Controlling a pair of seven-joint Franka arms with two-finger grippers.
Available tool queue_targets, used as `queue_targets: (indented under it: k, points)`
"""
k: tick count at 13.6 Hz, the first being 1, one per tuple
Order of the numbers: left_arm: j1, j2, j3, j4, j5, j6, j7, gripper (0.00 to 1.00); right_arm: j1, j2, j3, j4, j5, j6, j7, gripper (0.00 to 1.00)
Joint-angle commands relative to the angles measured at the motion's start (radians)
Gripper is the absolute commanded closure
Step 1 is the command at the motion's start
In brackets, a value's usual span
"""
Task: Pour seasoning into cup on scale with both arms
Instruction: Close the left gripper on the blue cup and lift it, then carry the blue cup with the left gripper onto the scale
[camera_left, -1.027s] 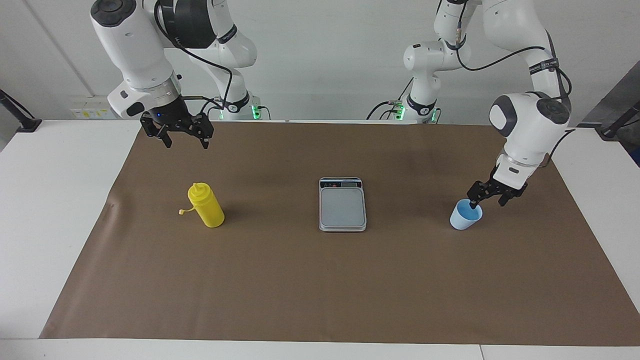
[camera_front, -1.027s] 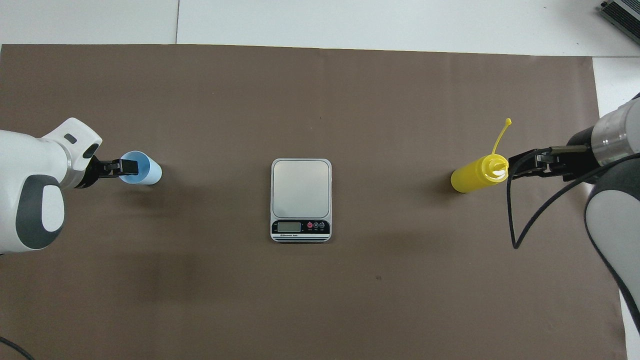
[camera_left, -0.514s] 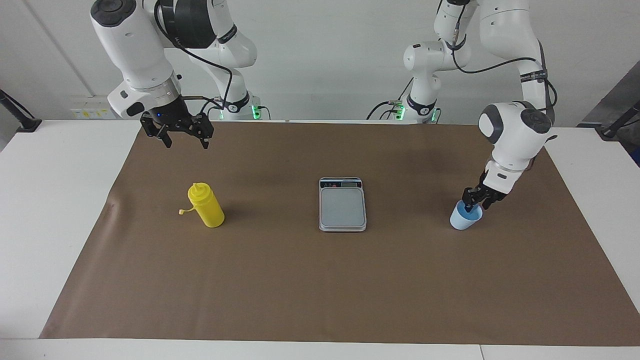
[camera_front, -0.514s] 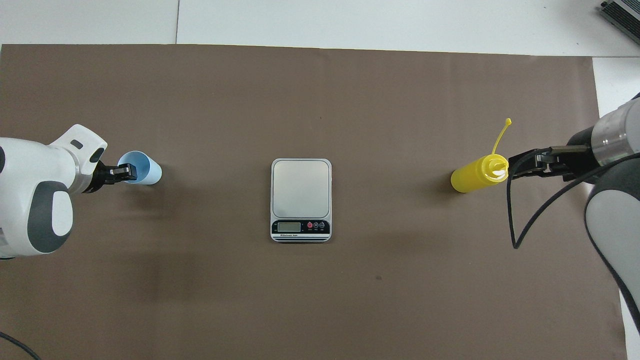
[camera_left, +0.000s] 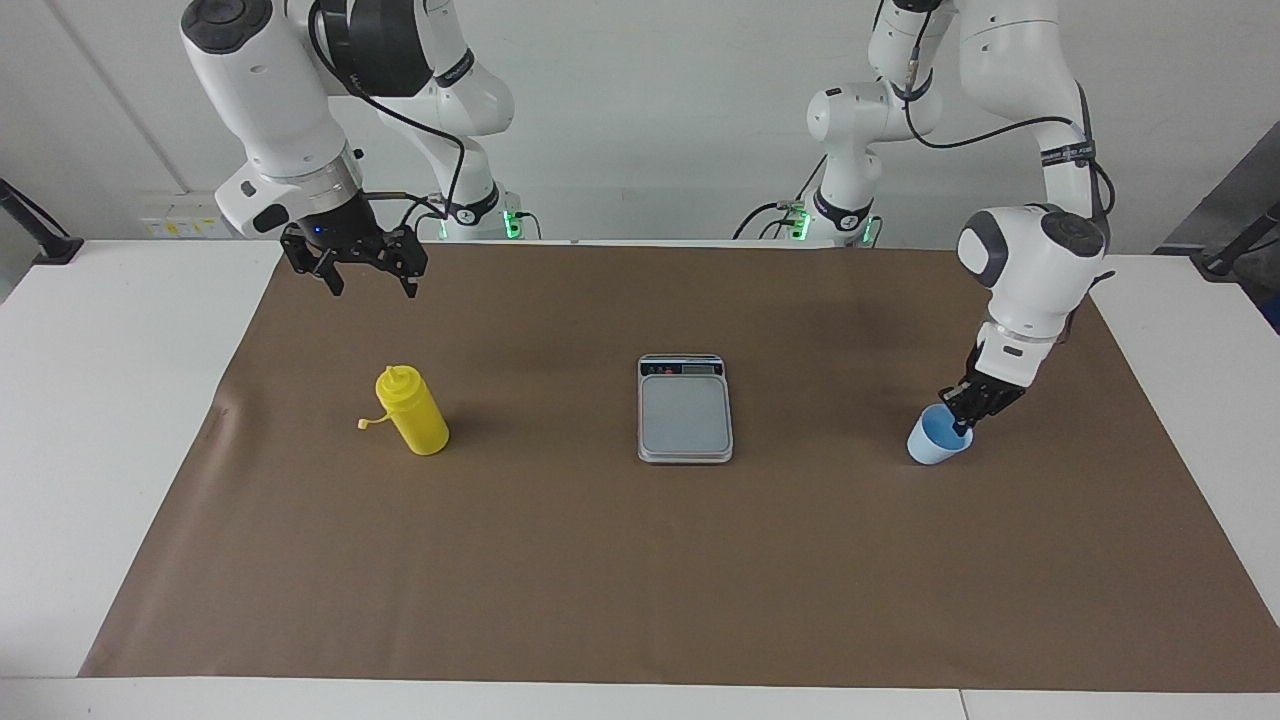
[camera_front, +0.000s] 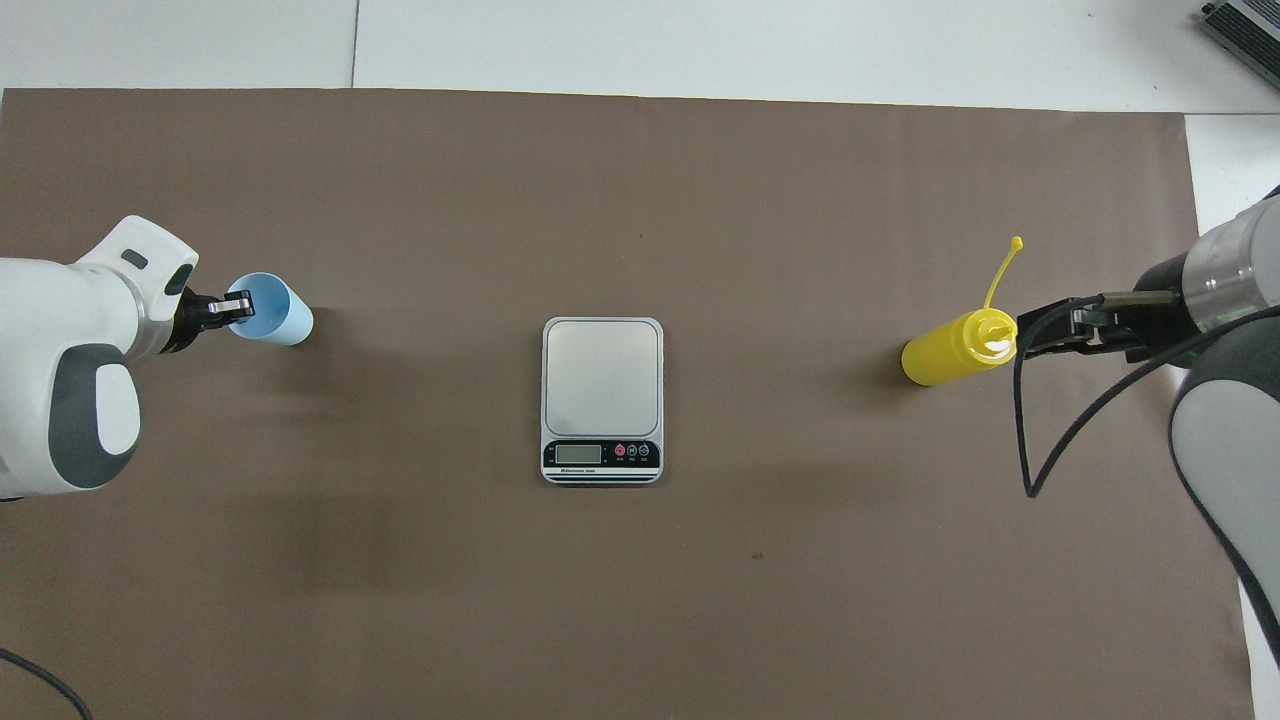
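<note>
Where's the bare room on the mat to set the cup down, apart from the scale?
Bare mat lies between the scale and the cup, pinched at its rim by the left gripper, and between scale and yellow bottle. The right gripper hangs open, robot-side of the bottle.

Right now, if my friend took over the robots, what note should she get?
Left pincer: shut on the rim of the light blue cup, which sits on the brown mat toward the left arm's end.
Right pincer: open, up in the air, waiting; holds nothing.
Yellow squeeze bottle: upright on the mat toward the right arm's end, untouched.
Kitchen scale: mid-mat, nothing on it.
Done: cup gripped.
Left: put cup on scale, pick up bottle, pour.
</note>
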Motion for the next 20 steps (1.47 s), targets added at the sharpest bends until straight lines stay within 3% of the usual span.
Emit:
queue_targets:
  k: [1,5,8,15,20]
  points:
    - [-0.005,0.038,-0.002,0.114,-0.013,-0.09,-0.006,1.0,-0.013,-0.02,0.007,-0.022,-0.008,0.001,-0.023,0.0]
    - [-0.05,0.051,-0.007,0.254,-0.013,-0.233,-0.031,1.0,-0.013,-0.02,0.007,-0.022,-0.009,0.001,-0.023,0.0]
    - [-0.171,0.066,-0.005,0.314,-0.007,-0.274,-0.181,1.0,-0.013,-0.02,0.007,-0.022,-0.009,0.001,-0.023,0.0]
    - [-0.442,0.063,-0.005,0.302,-0.002,-0.293,-0.365,1.0,-0.013,-0.02,0.007,-0.022,-0.008,0.001,-0.023,0.0]
    - [-0.538,0.088,-0.007,0.271,-0.001,-0.204,-0.382,1.0,-0.013,-0.02,0.007,-0.022,-0.009,0.001,-0.023,0.0]
